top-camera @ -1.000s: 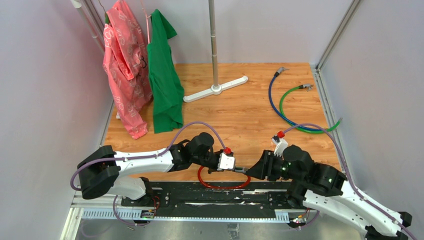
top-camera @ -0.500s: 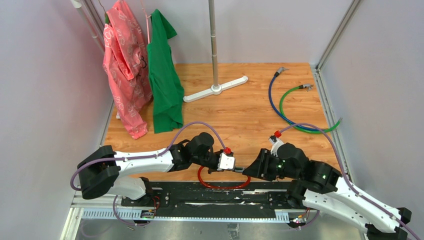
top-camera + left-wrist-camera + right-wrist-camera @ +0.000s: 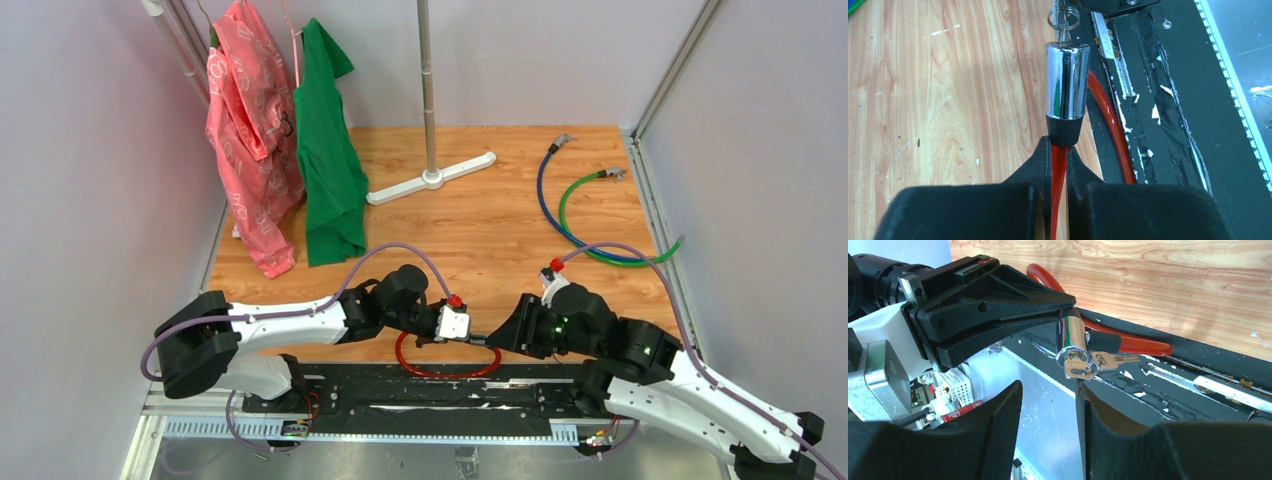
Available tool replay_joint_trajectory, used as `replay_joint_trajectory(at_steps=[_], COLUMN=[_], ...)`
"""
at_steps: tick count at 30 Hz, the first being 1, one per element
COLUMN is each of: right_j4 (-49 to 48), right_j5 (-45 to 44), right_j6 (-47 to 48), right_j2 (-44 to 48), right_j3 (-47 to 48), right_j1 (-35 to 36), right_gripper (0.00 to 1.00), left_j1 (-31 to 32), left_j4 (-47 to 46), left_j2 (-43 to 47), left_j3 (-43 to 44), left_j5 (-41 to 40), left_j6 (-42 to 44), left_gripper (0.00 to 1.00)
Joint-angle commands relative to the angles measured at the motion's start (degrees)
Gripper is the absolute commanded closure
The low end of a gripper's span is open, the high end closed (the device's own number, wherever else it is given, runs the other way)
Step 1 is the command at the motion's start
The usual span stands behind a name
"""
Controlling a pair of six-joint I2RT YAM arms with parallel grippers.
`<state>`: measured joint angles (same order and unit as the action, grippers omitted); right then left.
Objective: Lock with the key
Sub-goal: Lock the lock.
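The left gripper (image 3: 1059,150) is clamping the red cable (image 3: 1113,131) just behind the chrome lock (image 3: 1066,82), the key (image 3: 1075,371) is sitting in its end (spare key (image 3: 1115,360) dangling), and the right gripper (image 3: 1048,386) is hovering half-open, empty, beside it.

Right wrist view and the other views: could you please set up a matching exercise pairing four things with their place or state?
Things:
1. left gripper
2. right gripper
3. key
4. blue cable

Places or states:
a. lying at the far right of the table
b. open, close to the key
c. shut on the red cable
d. in the end of the chrome lock cylinder

Pairs: 1-c, 2-b, 3-d, 4-a
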<state>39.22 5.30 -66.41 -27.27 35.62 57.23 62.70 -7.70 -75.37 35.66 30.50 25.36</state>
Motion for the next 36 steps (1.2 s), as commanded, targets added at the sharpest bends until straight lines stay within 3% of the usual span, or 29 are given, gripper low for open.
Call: replay_joint_trajectory(at_steps=[1,26,36], right_j4=[2.8,3.3,3.5], right_j5=[-4.1,-6.3,-3.9], right_j6=[0.0,3.0,2.3], right_j2=[1.0,-3.6,-5.3], right_j3=[0.9,2.8,2.1], right_j1=[0.8,0.8,0.7], right_gripper=[0.53,0.57,0.52], left_j1=[1.2,1.2,1.2], left_j4=[8.0,9.1,9.6], left_j2=[-1.1,-1.0,-1.0], left_j3=[-2.3,-1.4,-1.2], left_j5=[3.7,3.3,3.2], left_j6=[-1.4,-0.8,-0.6], left_gripper=[1.0,1.0,1.0])
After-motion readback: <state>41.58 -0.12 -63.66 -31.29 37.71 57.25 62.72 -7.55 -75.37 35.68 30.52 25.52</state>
